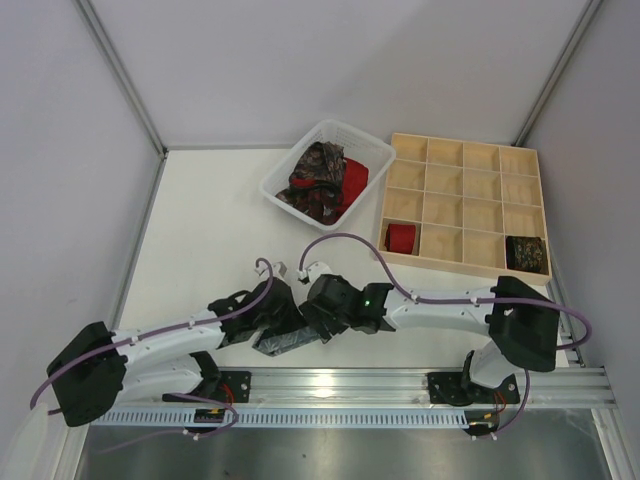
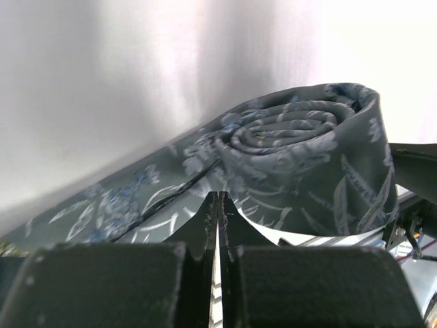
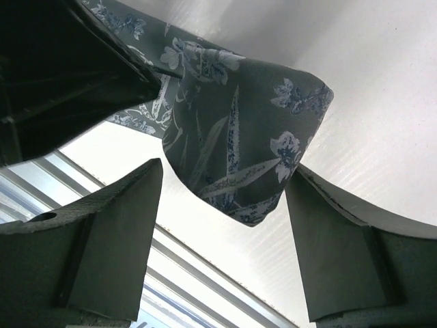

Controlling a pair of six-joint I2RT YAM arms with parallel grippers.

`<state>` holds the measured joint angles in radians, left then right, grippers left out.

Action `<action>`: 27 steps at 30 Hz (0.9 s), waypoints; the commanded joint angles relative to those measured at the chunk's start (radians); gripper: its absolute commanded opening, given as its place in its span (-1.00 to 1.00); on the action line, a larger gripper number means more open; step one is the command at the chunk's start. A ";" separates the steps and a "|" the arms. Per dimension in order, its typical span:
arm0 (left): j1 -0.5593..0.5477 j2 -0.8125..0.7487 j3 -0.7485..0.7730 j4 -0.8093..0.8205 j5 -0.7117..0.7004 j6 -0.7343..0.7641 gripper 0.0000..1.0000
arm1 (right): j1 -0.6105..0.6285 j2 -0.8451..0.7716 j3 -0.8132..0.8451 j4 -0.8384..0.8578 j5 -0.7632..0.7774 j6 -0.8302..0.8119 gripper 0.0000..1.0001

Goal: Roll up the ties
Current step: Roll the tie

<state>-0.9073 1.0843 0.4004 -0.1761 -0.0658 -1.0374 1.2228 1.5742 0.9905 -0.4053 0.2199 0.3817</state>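
Left gripper [image 2: 218,205] is fully closed, its tips meeting at the flat tail of the grey tie [image 2: 300,137]; whether fabric is pinched between them cannot be told. Right gripper [image 3: 225,171] stands wide, one finger on each side of the tie's rolled end. That end is a tight spiral of smooth, silky cloth printed with pale blue flowers and leaves, and it lies on the white table [image 1: 210,230] between the two arms, near their bases.

One tie is here, partly rolled. Farther off, a wooden tray [image 1: 465,205] with sixteen square compartments holds two finished rolls: a red roll [image 1: 401,237] in its near-left corner and a dark roll [image 1: 525,251] in its near-right corner. Beside it, a white slatted plastic basket [image 1: 372,150] holds crumpled loose ties [image 1: 322,178], dark paisley and plain red.
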 commanded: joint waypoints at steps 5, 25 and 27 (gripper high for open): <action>0.005 -0.067 0.021 -0.218 -0.054 -0.062 -0.99 | -0.002 -0.057 -0.016 0.111 0.012 -0.043 0.53; 0.005 -0.087 -0.011 -0.390 -0.075 -0.161 -1.00 | -0.039 -0.059 -0.066 0.305 -0.168 -0.107 0.75; 0.005 -0.083 -0.018 -0.388 -0.072 -0.167 -0.99 | -0.039 -0.048 -0.061 0.319 -0.194 -0.106 0.74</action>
<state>-0.9073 0.9821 0.4000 -0.5335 -0.1257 -1.1801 1.1866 1.5135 0.9295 -0.1684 0.0849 0.2920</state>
